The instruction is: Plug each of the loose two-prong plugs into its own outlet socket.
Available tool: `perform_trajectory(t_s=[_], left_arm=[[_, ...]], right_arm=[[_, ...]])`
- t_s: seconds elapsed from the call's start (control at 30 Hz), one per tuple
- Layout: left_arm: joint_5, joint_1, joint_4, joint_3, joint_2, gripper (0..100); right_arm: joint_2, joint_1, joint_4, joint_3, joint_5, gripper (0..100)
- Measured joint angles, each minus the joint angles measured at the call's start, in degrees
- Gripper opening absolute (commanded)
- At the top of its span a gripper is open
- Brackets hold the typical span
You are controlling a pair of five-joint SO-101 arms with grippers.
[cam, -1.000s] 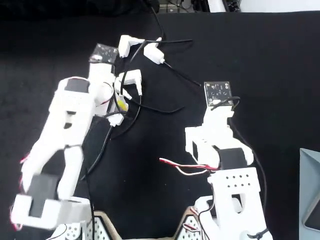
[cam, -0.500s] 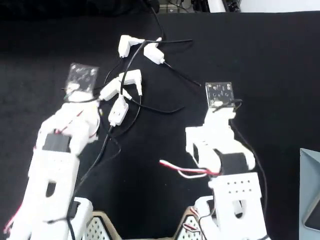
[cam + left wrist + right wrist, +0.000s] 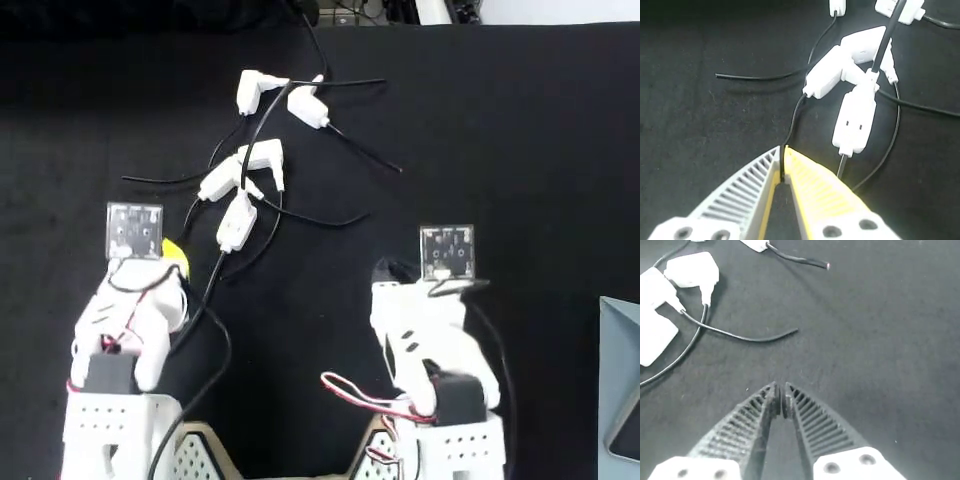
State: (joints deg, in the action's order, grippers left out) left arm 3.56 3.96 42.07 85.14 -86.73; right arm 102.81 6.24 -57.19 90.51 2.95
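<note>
Two ribbed, wedge-shaped fingers pinch narrow on each: left end effector white and yellow, right end effector black. Smooth, blocky white plugs and a slotted oblong socket lie tangled in thin black cords toward the matte surface's far edge.

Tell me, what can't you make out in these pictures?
Left wrist view: where the cable runs beneath the left gripper; the tips cover it.
Left wrist view: a far white piece, cut by the edge; plug or socket, unclear.
Right wrist view: a white block, cut by the edge.
High view: the cluster; prongs and slots too small.
</note>
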Motion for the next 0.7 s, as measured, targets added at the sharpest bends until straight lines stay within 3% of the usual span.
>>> perform_trajectory(t_s=[0.27,0.5,0.7], left_arm=[[6.0,0.0,0.9,11.1,-16.4,3],[8.5,-0.4,8.8,11.2,-16.9,3],[8.5,-0.4,10.2,11.2,-16.9,3]], right_arm=[[0.4,-0.1,0.0,6.1,-2.3,1.4],[0.4,-0.1,-3.4,6.1,-2.4,1.4],[0.4,-0.1,-11.8,6.1,-2.5,1.4]])
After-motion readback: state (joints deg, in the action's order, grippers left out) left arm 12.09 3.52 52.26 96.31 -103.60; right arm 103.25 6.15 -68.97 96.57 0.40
